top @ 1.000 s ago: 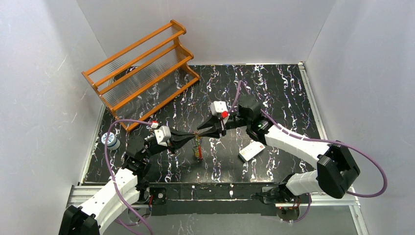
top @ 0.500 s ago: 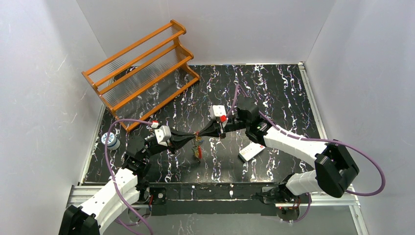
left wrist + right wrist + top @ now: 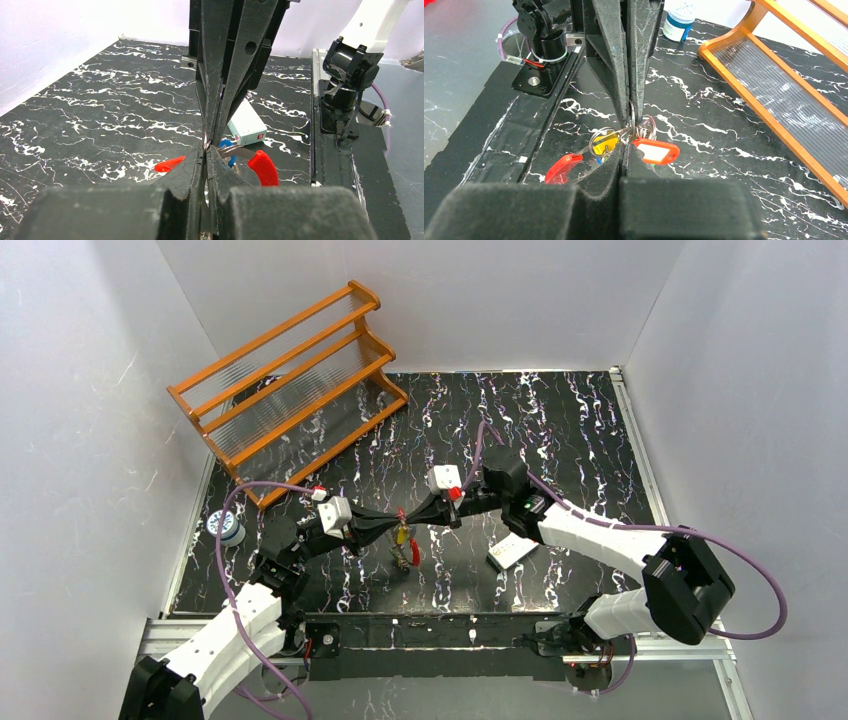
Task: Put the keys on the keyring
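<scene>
My left gripper (image 3: 396, 523) and right gripper (image 3: 410, 519) meet tip to tip above the middle of the table, both shut on the thin silver keyring (image 3: 630, 109). A bunch of keys (image 3: 406, 544) hangs below them. In the right wrist view the right gripper (image 3: 629, 131) is shut, with a yellow-headed key (image 3: 604, 142), a red-headed key (image 3: 562, 167) and a red tag with a white label (image 3: 655, 151) dangling beside it. In the left wrist view the left gripper (image 3: 206, 150) is shut, with red heads (image 3: 263, 167) and a blue head (image 3: 229, 153) beyond it.
An orange wooden rack (image 3: 290, 380) stands at the back left. A small blue-capped jar (image 3: 227, 528) sits by the left edge. A flat white box with a red dot (image 3: 512, 550) lies to the right of the grippers, near the right arm.
The right gripper has moved down a little. The hanging keys have shifted slightly with it. The left arm has barely moved.
</scene>
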Motion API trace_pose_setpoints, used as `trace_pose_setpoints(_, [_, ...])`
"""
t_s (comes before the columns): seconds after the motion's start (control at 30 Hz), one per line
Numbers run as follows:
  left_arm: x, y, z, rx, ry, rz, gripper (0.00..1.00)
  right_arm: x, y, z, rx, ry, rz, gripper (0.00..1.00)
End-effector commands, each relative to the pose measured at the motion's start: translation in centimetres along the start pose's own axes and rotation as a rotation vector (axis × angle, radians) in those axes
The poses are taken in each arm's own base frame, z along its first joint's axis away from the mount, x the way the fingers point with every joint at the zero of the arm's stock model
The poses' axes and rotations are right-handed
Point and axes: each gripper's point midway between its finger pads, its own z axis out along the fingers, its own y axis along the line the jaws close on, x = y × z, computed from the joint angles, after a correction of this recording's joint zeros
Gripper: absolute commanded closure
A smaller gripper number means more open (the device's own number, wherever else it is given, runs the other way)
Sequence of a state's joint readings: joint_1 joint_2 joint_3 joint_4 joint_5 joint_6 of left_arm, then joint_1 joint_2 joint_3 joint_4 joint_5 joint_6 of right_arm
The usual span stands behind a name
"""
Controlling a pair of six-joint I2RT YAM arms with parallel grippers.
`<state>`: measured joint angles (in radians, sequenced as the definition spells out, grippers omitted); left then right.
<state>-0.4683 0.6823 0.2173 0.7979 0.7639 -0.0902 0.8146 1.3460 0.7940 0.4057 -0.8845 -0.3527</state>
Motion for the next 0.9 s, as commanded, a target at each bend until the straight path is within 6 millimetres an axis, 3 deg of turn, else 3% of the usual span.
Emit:
trace_pose_setpoints(0.0, [-2.5,0.1,0.2,0.002,-0.079,0.073,1.0,0.7,0.8,-0.3,-0.003,0.029,0.001,0.96])
trace_pose_setpoints(0.1, [-2.5,0.1,0.2,-0.001,-0.079,0.073,1.0,0.1,0.6,-0.4,0.011,0.023,-0.013,0.69])
trace_pose_setpoints(0.3, [-2.1,0.3,0.3,-0.006,-0.072,0.069,1.0,-1.3,0.0,-1.0,0.069,0.007,-0.054,0.4])
trace_pose_setpoints(0.53, [-1.7,1.5,0.6,-0.053,-0.055,0.075,1.0,-2.3,-1.5,-2.2,0.197,0.003,-0.076,0.24])
trace_pose_setpoints(0.87, [-2.6,7.2,4.1,-0.167,-0.007,0.084,1.0,-4.6,-3.3,-4.8,0.411,-0.041,-0.12,0.03])
